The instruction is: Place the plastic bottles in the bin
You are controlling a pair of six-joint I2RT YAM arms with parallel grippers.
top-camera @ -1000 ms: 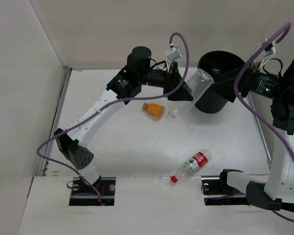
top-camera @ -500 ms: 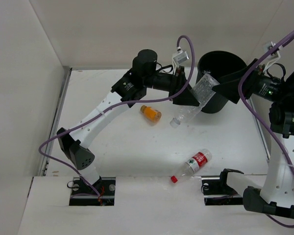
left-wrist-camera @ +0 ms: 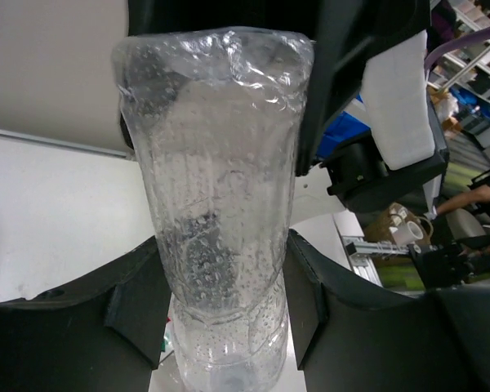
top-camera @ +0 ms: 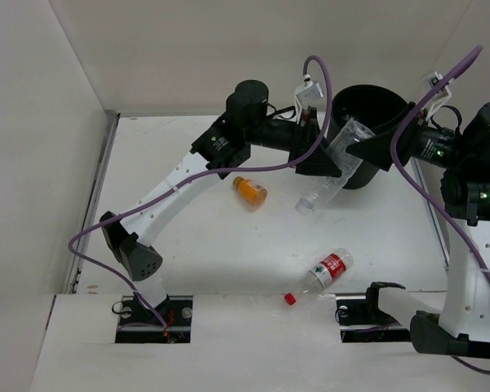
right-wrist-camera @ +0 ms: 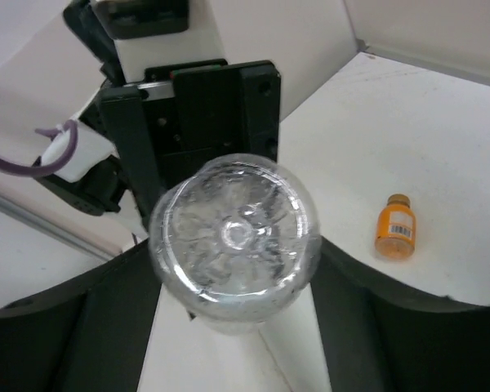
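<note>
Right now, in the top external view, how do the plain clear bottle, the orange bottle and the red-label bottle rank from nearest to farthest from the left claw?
1. The plain clear bottle: clamped in the left claw itself.
2. The orange bottle: lying to the claw's left.
3. The red-label bottle: lying much closer to the robot's side, farthest from the claw.

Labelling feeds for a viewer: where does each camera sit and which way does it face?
Top external: fixed above and behind the bases, looking down on the table, bin, left arm and right arm.
Left wrist: on the left arm, looking along its jaws at the clear bottle they clamp.
Right wrist: on the right arm, facing that bottle's base between its jaws, left arm behind.
Shared: both wrist views see one bottle, the left from its side and the right from its base; right wrist and top both show the orange bottle.
</note>
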